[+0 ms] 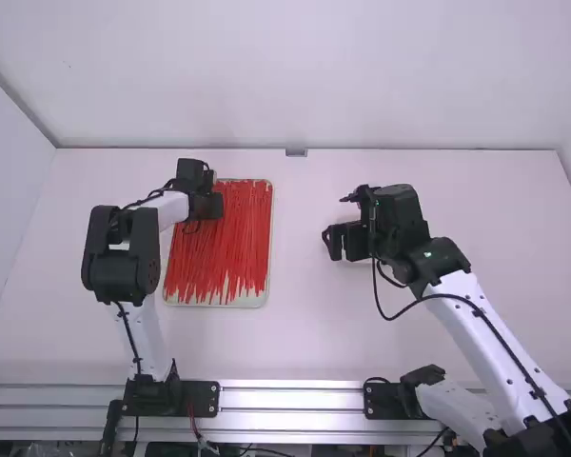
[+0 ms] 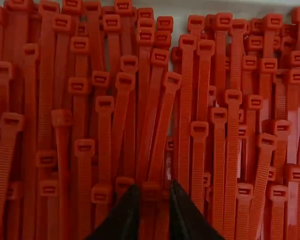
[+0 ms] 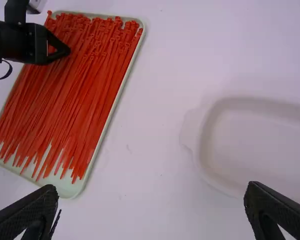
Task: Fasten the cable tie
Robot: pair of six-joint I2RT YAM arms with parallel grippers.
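Note:
A dense pile of red cable ties (image 1: pixel 224 243) lies on a pale tray (image 1: pixel 219 302) left of the table's middle. My left gripper (image 1: pixel 198 205) is down on the far left corner of the pile. Its fingers (image 2: pixel 125 215) stand close together with the head of one red tie (image 2: pixel 151 191) between them. The right wrist view also has the ties (image 3: pixel 65 100) and the left gripper (image 3: pixel 52 47) on their far end. My right gripper (image 1: pixel 347 240) hangs open above bare table right of the tray, and its fingertips (image 3: pixel 40 205) are wide apart with nothing between them.
A shallow white container (image 3: pixel 255 145) sits on the table beside the right gripper. The tray's rim (image 3: pixel 97 165) lies about a hand's width from it. Bare table stretches between the tray and the container and along the front edge.

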